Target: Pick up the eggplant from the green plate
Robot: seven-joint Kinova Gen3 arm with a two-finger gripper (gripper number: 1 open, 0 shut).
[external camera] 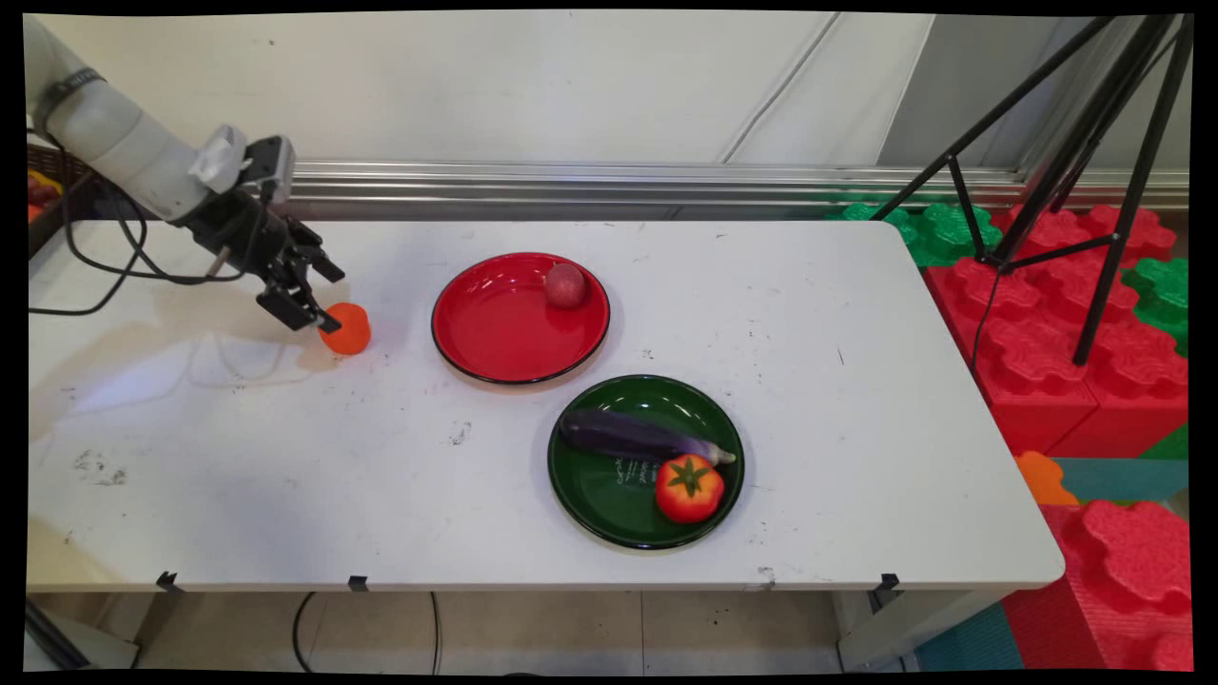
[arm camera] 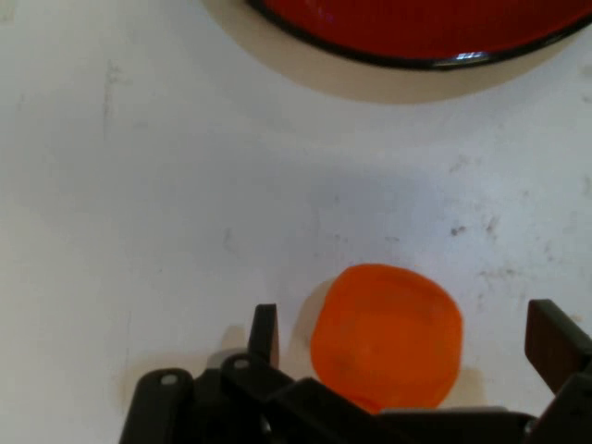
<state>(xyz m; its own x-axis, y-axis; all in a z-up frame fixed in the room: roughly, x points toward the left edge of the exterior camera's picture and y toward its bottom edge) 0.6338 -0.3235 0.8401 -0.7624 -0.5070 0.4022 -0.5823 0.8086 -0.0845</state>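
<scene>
Orange rounded fruit-like object lies on the white table, just left of the glossy red round plate, which serves as landmark. Nearer the camera than the red plate, and slightly to its right, sits a dark green round plate carrying a long dark purple eggplant and, at its near right, a red tomato with a green calyx. On the red plate, a small dull red ball-shaped fruit rests at the far right rim. Left of the red plate, the black two-finger gripper stands low over the table with its fingers spread wide, one on each side of the orange object; no contact is visible, and nothing is grasped. Behind the table runs a pale wall.
</scene>
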